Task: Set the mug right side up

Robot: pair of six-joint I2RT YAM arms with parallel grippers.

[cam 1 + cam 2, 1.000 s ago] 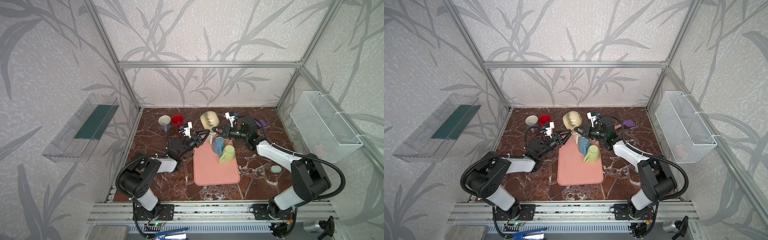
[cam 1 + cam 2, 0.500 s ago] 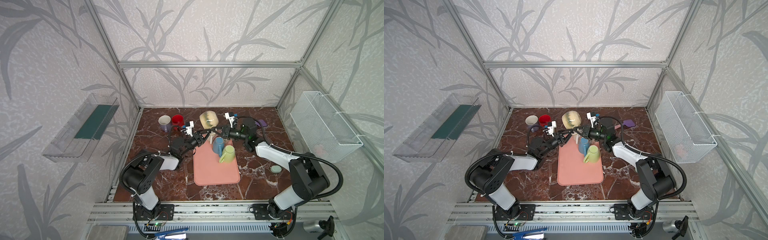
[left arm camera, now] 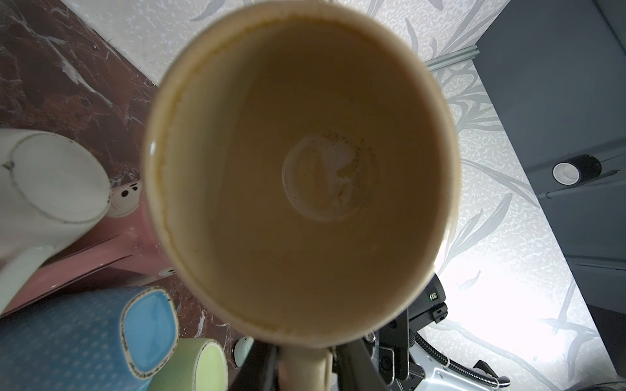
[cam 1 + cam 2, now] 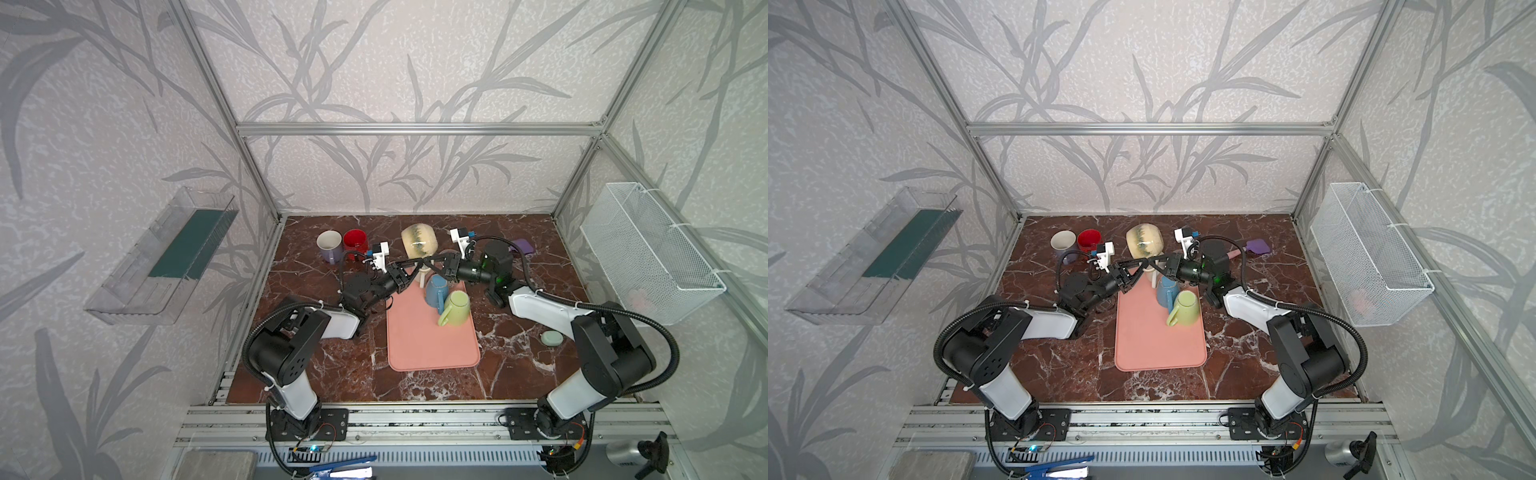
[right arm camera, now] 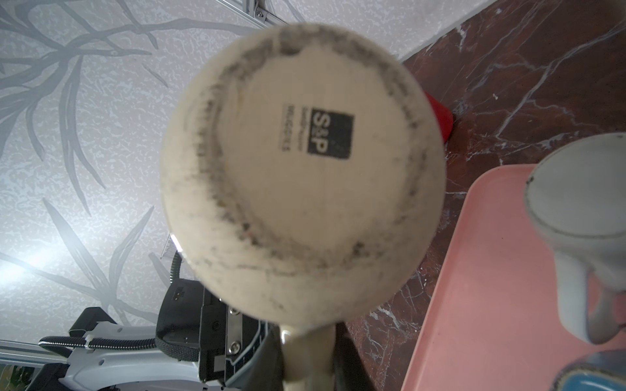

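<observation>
Cream mug (image 4: 419,245) hangs on its side in the air above the far end of the pink tray (image 4: 432,349), mouth toward the left arm (image 4: 332,324) and base toward the right arm (image 4: 540,307). The right gripper (image 4: 430,262) is clamped on its handle (image 5: 306,359), and the left gripper (image 4: 415,264) looks closed on the same handle from the other side.

I think the danger is here: two pincers share one thin handle. If one releases before the other holds firmly, the heavy body can swing down or fall on the mugs below.

Counted:
- one table (image 4: 316,365)
- two arms
- one clear shelf (image 4: 166,257)
- one wire basket (image 4: 648,249)
- one tray
- six mugs:
  - the cream one held
  - white mug (image 5: 576,189), blue mug (image 4: 435,288) and green mug (image 4: 457,304) bottom-up on the tray
  - red mug (image 4: 354,242) and pale mug (image 4: 329,243) upright behind
- one purple tool (image 4: 523,246)
- one small round thing (image 4: 552,338)
</observation>
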